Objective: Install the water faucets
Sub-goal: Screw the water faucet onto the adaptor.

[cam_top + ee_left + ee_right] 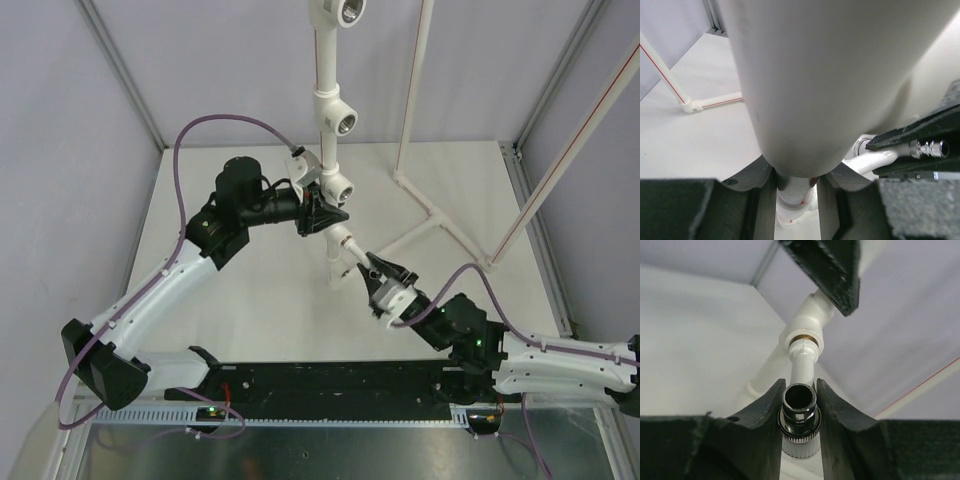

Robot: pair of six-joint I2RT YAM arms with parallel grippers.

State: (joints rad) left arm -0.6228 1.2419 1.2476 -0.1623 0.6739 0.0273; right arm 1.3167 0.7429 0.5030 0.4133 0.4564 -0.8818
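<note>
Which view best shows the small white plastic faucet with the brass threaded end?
Right wrist: the faucet sits centred, clamped in the right gripper, brass end at the white tee socket. Top external shows it tiny; left wrist mostly shows white pipe.

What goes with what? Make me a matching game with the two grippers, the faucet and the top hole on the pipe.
Things:
1. left gripper
2. right gripper
3. water faucet
4. top socket

States:
A. empty, nothing screwed in
B. shut on the water faucet
C. shut on the upright pipe
D. brass end at a lower socket

Pairs: 1-C, 2-B, 3-D, 4-A
</note>
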